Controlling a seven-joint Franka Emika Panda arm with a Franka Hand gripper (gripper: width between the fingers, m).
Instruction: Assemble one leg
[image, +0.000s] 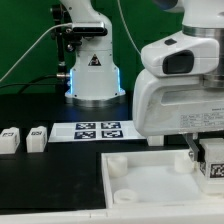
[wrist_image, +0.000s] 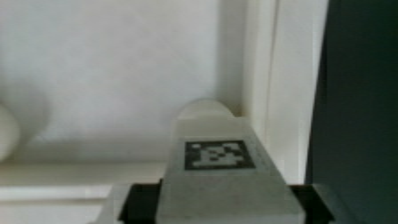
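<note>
My gripper (image: 208, 163) is shut on a leg (image: 213, 161), a small white block with a black-and-white tag, at the exterior view's right edge, just above the near right part of the large white panel (image: 150, 180). In the wrist view the leg (wrist_image: 217, 160) stands between my dark fingers (wrist_image: 143, 203), its tag facing the camera, its tip close to the panel's raised edge (wrist_image: 258, 70). Whether it touches the panel is hidden. Two more legs (image: 10, 139) (image: 36, 137) lie on the black table at the exterior view's left.
The marker board (image: 97, 130) lies on the table behind the panel. The arm's white base (image: 95, 70) stands behind it. A round socket (image: 116, 163) shows at the panel's far left corner. The panel's right side borders dark table (wrist_image: 365, 90).
</note>
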